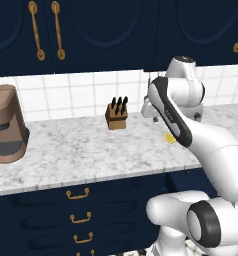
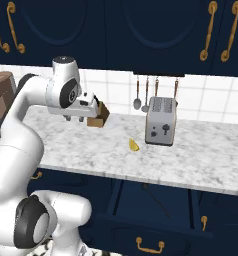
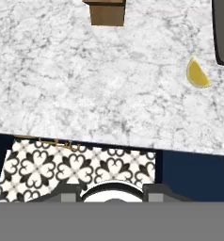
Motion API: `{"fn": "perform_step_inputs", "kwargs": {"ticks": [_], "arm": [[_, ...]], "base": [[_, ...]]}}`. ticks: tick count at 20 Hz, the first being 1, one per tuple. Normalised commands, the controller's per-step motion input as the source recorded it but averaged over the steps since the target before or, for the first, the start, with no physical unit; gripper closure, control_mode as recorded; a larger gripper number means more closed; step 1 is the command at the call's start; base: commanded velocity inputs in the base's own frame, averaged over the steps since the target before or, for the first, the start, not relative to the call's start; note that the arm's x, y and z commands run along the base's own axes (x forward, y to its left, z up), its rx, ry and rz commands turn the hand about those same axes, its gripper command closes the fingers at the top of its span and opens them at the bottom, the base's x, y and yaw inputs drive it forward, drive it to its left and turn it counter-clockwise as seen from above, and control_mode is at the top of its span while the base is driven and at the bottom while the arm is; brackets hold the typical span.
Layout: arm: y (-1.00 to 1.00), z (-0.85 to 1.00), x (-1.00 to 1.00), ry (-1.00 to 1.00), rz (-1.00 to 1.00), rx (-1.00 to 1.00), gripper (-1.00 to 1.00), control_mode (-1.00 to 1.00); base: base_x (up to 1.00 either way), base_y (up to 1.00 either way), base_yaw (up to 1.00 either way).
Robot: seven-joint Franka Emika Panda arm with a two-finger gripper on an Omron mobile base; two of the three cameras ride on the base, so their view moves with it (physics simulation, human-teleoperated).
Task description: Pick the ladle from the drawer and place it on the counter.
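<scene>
Overhead, our pincer (image 2: 76, 119) hovers above the marble surface (image 2: 191, 160), its grip state unclear to us; the ladle (image 2: 156, 199) lies in the open drawer (image 2: 141, 227) below.

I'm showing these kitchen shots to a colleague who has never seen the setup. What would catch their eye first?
Probably the big white arm, raised over the white marble counter with its gripper hanging above the worktop near the wooden knife block. Next, the yellow lemon wedge lying on the marble just left of the silver toaster. Below the toaster, the navy drawer stands pulled open, with the thin black ladle lying inside.
</scene>
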Motion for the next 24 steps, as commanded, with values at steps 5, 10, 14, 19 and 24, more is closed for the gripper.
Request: {"fn": "perform_step_inputs", "kwargs": {"ticks": [5, 10, 14, 19, 24], "arm": [[-0.21, -0.02, -0.27, 0.06, -0.02, -0.03, -1.0, -1.0], [-0.71, -0.27, -0.18, 0.09, -0.1, -0.03, -1.0, -1.0], [-0.71, -0.28, 0.0, 0.08, -0.06, -0.02, -1.0, -1.0], [-0.73, -0.3, 0.0, 0.01, -0.03, 0.0, -1.0, -1.0], [-0.84, -0.41, -0.01, 0.02, -0.04, 0.0, -1.0, -1.0]], "base": [[0.0, 0.0, 0.0], [0.0, 0.0, 0.0], [0.0, 0.0, 0.0], [0.0, 0.0, 0.0], [0.0, 0.0, 0.0]]}}
